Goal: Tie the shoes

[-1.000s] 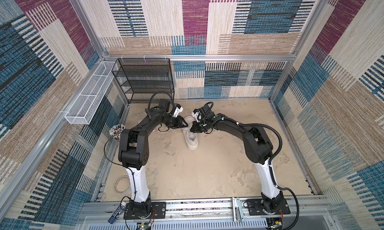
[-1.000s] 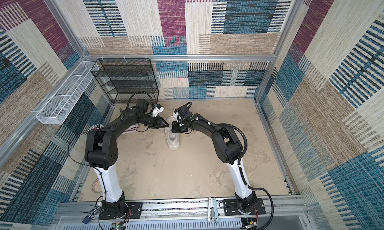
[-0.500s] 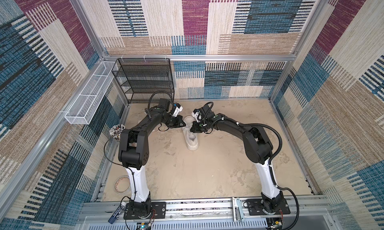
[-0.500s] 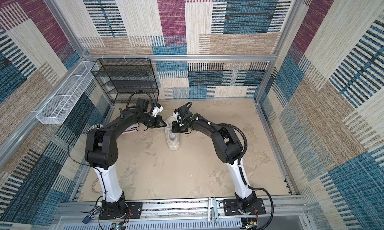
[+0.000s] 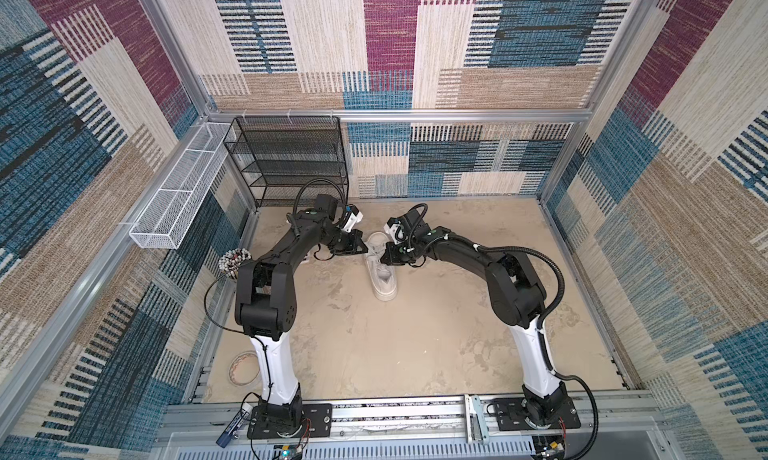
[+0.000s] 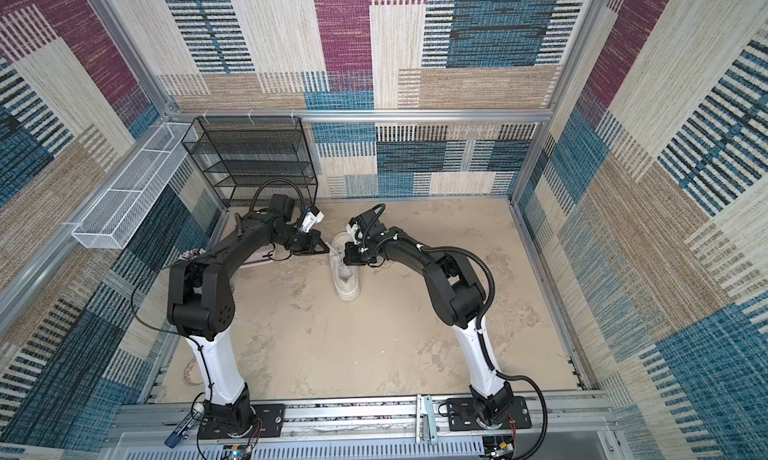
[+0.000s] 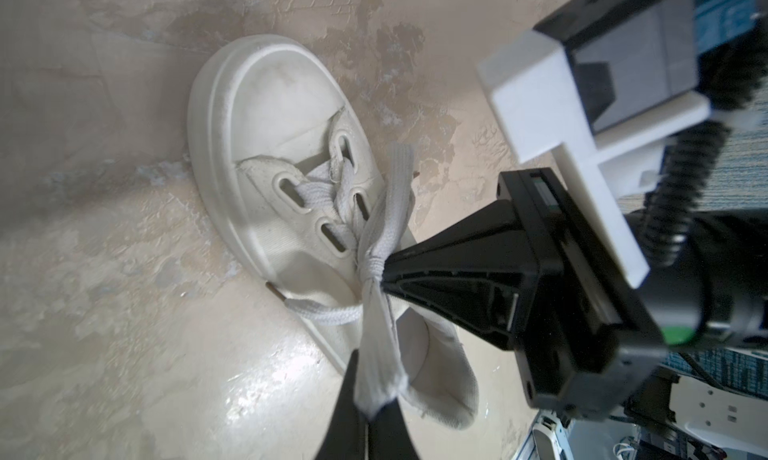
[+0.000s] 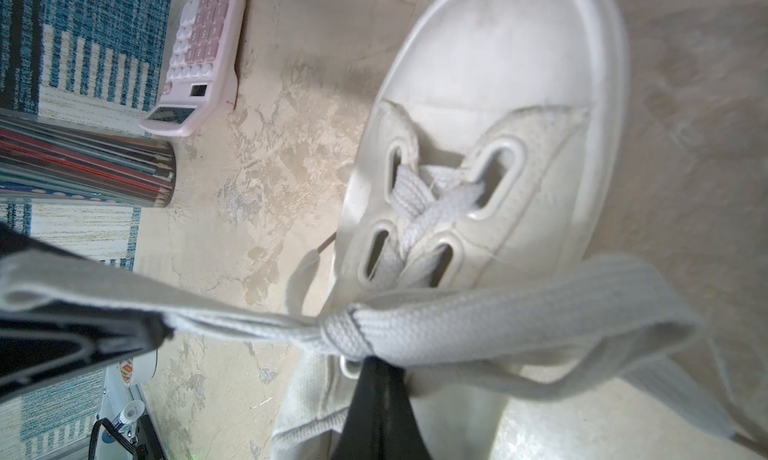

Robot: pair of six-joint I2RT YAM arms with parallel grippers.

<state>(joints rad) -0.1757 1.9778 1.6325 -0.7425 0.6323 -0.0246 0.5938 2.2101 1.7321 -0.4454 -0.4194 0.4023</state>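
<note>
The white sneaker (image 5: 381,271) sits upright on the sandy counter (image 5: 415,345), toward its far side, toe pointing at the back wall. The left claw (image 7: 368,416) is pinched closed on one flat loop of the laces (image 7: 378,345). The right claw (image 7: 387,271) is clamped closed right at the knot (image 7: 371,266), seemingly on the opposite loop, though its tips hide the grip. A pink calculator (image 8: 199,59) lies near the left arm.

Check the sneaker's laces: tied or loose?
Tied: the laces cinch into a knot over the sneaker, two loops spreading from it, one pinched by the left gripper, the other held near the knot by the right gripper.
</note>
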